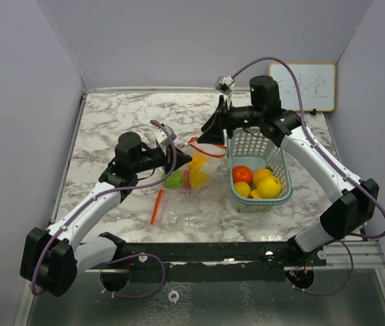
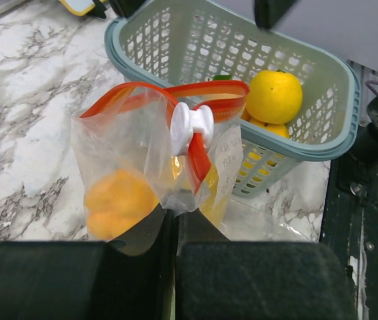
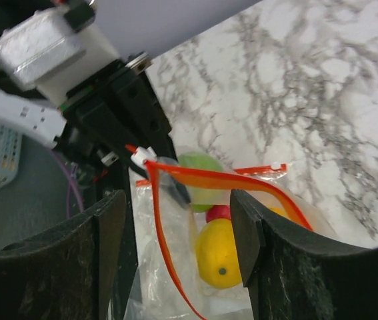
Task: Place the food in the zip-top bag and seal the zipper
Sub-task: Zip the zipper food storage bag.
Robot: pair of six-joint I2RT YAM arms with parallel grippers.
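The bag (image 1: 199, 204) sits mid-table, just left of the basket (image 1: 254, 142), with its mouth held up and open. The left gripper (image 2: 175, 230) has its fingers shut tight on the bag's clear film just below the orange zipper (image 2: 215, 89), and the white slider (image 2: 191, 127) sits right above the pinch. The right gripper (image 3: 179, 200) hangs over the far side of the bag mouth with its fingers wide apart, one on each side of the zipper rim. They hold nothing, and I cannot tell whether they brush the film.

Some fruit is already in the bag: a green one (image 1: 173, 179), a yellow one (image 3: 219, 257) and a small red one (image 3: 219, 213) between them. More lies in the basket, with an orange-red one (image 1: 242, 174) on its left side, a big yellow one (image 1: 269, 185) toward the near end, and others tucked beside them.

An orange strip (image 1: 157, 206) lies on the marble table (image 1: 111, 122), just near-left of the bag. A whiteboard (image 1: 302, 86) leans against the wall at the far right
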